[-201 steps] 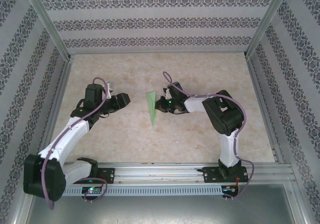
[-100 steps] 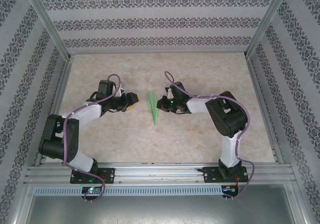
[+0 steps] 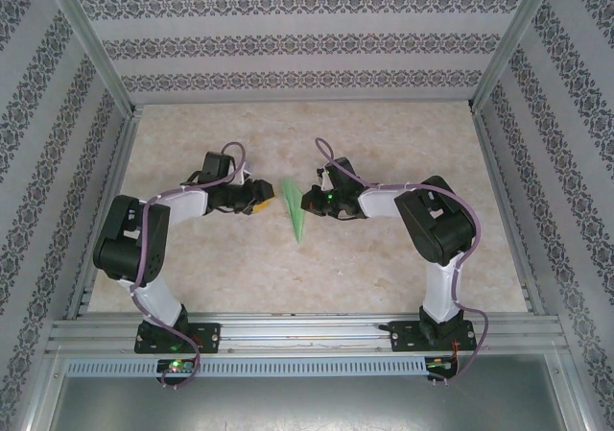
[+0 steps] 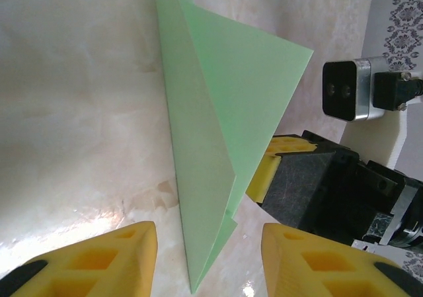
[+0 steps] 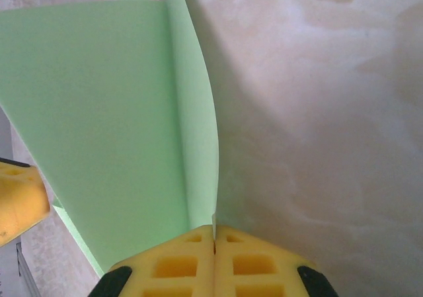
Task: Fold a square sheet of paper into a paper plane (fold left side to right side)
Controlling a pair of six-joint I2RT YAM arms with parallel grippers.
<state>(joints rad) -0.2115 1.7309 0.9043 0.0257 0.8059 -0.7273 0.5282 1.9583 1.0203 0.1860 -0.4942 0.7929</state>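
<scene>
**Left claw (image 3: pixel 262 201) nears paper plane (image 3: pixel 295 212) pinched by right claw (image 3: pixel 307 199)**

Left claw is released. In its wrist cam the two yellow fingers (image 4: pixel 99 260) stand apart, w/ the plane's pointed tip in the gap btwn them, touching neither. Vs 1 s ago, the left arm (image 3: pixel 125 249) has swung in from the left, its elbow now raised over its base. The claw now sits just beside the paper instead of well apart.

Centre: the paper plane is light green, slim & creased. It appears to stand on edge on the table (image 3: pixel 403 143), wide end far, point toward the arm bases. From above it looks narrower than before, & its tip has shifted slightly right.

Right: right claw is clenched on one edge of the plane. Its wrist cam shows the pads (image 5: pixel 264 264) pressed together w/ the paper in the seam. Its pose is approx unchanged.

Count: 2 arms, 2 claws, 1 paper plane, 1 table.
</scene>
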